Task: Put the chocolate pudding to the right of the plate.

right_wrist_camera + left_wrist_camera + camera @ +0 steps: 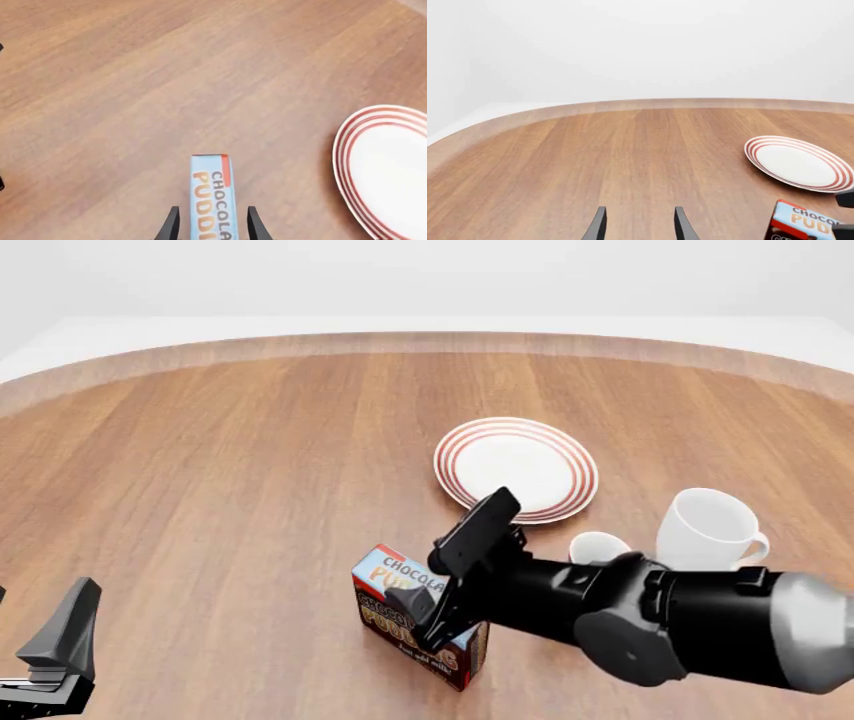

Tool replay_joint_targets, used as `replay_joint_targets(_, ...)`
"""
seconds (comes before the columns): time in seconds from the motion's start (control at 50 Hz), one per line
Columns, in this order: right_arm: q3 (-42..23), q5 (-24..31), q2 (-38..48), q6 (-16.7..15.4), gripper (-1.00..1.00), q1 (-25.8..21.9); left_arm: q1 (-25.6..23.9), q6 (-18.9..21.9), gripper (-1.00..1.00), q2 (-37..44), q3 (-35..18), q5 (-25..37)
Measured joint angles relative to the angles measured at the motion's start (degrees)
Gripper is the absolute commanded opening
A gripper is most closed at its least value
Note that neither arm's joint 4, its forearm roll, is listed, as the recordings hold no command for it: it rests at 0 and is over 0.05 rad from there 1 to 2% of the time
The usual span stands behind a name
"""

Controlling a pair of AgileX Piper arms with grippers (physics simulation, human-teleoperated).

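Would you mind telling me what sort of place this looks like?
Probably a simulated tabletop test scene: a bare wooden table against blank white surroundings, holding only a plate, two mugs and a pudding carton.

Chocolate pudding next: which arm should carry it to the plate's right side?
Right. The right gripper already straddles the chocolate pudding, fingers either side of its top, beside the plate. The left gripper sits over bare table, far to the left.
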State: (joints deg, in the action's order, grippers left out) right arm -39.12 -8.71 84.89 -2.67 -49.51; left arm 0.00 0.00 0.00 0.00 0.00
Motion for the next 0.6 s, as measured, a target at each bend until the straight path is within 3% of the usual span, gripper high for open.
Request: replay_joint_targets(0.6,3.53,-3.96,2.20,1.61,1.00,0.38,0.00,0.00,1.00,0.00,0.00,0.00)
